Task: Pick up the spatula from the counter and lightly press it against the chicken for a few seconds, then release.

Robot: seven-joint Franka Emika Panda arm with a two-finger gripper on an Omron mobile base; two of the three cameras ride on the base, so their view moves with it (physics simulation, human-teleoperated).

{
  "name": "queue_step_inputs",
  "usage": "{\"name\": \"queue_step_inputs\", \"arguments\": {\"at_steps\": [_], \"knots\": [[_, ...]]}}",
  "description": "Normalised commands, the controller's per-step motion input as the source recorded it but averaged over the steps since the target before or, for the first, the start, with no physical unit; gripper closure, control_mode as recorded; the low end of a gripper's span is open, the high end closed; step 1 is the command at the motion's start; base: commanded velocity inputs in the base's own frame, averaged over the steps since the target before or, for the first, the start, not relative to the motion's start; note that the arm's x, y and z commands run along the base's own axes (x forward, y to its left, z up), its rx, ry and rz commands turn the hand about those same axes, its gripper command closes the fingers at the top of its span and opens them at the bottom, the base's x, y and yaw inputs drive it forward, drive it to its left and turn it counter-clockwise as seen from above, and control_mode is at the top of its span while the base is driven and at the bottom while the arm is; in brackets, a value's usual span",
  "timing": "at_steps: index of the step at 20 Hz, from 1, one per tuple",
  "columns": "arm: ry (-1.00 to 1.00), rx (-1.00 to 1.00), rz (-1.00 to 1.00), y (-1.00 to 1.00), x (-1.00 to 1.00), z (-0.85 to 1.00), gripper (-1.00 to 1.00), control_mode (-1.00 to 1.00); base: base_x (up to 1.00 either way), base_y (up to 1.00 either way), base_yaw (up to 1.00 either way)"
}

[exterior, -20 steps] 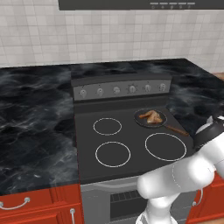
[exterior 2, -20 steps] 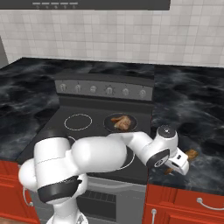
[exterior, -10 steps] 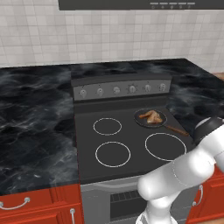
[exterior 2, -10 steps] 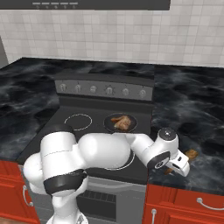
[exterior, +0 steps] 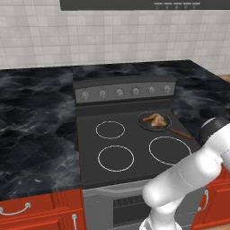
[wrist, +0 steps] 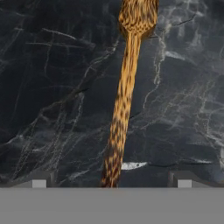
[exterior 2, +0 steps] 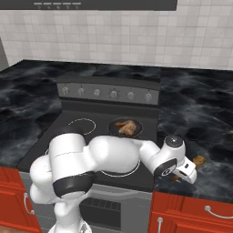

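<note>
Left base view: a browned chicken piece (exterior: 155,119) lies in a small dark frying pan (exterior: 180,132) on the rear right burner of the black glass-top stove (exterior: 90,157).

Right base view: the two-finger gripper (exterior 2: 185,172) hangs low over the black marble counter (exterior 2: 205,113) right of the stove. The end of a mottled wooden spatula (exterior 2: 199,159) pokes out beside it.

Hand view: the spatula lies flat on the counter. Its handle runs up between the fingertips (wrist: 39,181), which stand apart and touch nothing. It looks light, stiff and smooth. A mid-handle grip should keep it from pivoting.
</note>
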Motion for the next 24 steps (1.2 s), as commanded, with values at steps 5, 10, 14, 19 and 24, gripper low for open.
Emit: {"name": "queue_step_inputs", "arguments": {"at_steps": [5,10,14,19,24], "knots": [[0.0,0.0,0.0,-0.02,0.13,-0.13,-1.0,-1.0,0.0,0.0,0.0],[0.01,0.0,0.0,-0.02,0.12,-0.15,-1.0,-1.0,0.0,0.0,0.0],[0.01,0.0,0.0,-0.03,0.1,-0.15,-1.0,-1.0,0.0,0.0,0.0],[0.01,0.0,0.0,-0.02,0.1,-0.18,-1.0,-1.0,0.0,0.0,0.0],[0.0,0.0,0.0,-0.05,0.05,-0.17,1.0,-1.0,0.0,0.0,0.0]]}}
